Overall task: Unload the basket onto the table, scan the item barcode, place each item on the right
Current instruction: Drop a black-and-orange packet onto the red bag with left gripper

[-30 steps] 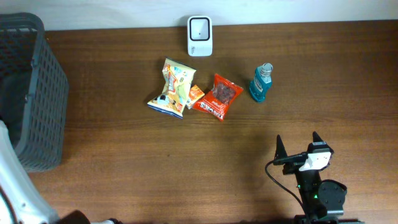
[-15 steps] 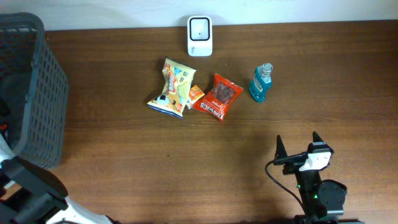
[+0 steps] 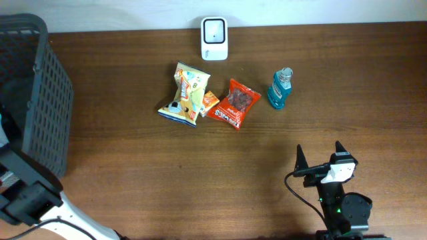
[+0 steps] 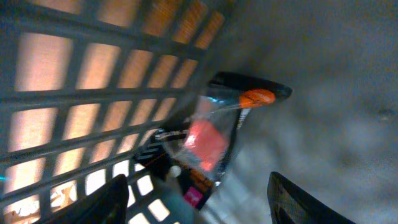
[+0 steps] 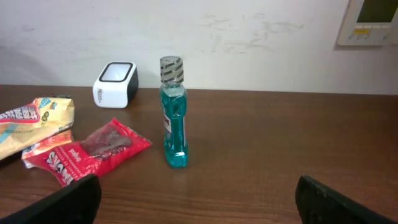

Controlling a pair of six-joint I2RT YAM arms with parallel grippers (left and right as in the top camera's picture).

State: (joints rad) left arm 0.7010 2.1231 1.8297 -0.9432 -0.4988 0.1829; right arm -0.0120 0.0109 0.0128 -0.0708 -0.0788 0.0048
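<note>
In the left wrist view my left gripper [image 4: 196, 199] is inside the dark mesh basket [image 4: 74, 93]. Its jaws stand apart on either side of a blurred black-backed blister pack [image 4: 208, 140] with an orange-red item inside. No pad visibly touches the pack. The white scanner [image 3: 214, 38] stands at the table's back edge. In front of it lie a yellow snack bag [image 3: 185, 93], a small orange packet [image 3: 210, 101], a red bag [image 3: 233, 103] and a blue mouthwash bottle [image 3: 281, 88]. My right gripper [image 3: 320, 157] hovers open near the front right, empty, facing the bottle [image 5: 173, 115].
The basket [image 3: 33, 100] fills the table's left end, with my left arm [image 3: 27, 200] by its front corner. In the right wrist view the red bag [image 5: 93, 152] and the scanner [image 5: 115, 84] sit left of the bottle.
My left arm has shifted at the basket's front corner, and its jaws have narrowed somewhat. The right arm and the items on the table have not moved.
</note>
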